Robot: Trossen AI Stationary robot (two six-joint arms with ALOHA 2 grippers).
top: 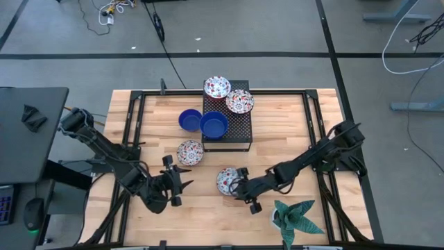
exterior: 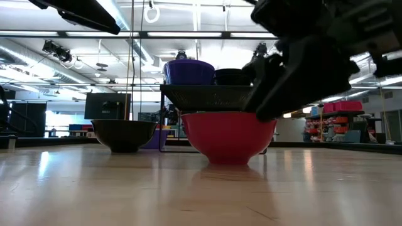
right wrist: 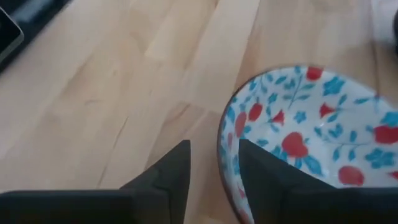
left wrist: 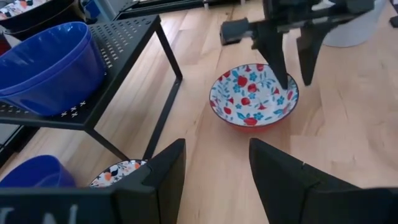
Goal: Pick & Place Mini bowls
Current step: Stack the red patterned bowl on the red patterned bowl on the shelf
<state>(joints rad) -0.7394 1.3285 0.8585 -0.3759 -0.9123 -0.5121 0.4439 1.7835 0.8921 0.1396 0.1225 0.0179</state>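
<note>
High view, R gripper (top: 244, 192) fingers parted astride floral bowl (top: 227, 180) rim

Even, bright overhead light; high view sharp, soft short shadows under the arms on the tabletop (top: 291, 125). Low view: ceiling strip lights (exterior: 207, 34) glare, wood shows pale reflections, near dark arm (exterior: 314, 56) is blurred and silhouetted, room behind slightly hazy. Left wrist view clear, patterned bowl (left wrist: 254, 96) in focus, near fingers (left wrist: 155, 180) soft. Right wrist view is blurry throughout, bowl rim (right wrist: 227, 143) and fingers (right wrist: 165, 177) smeared.
</note>
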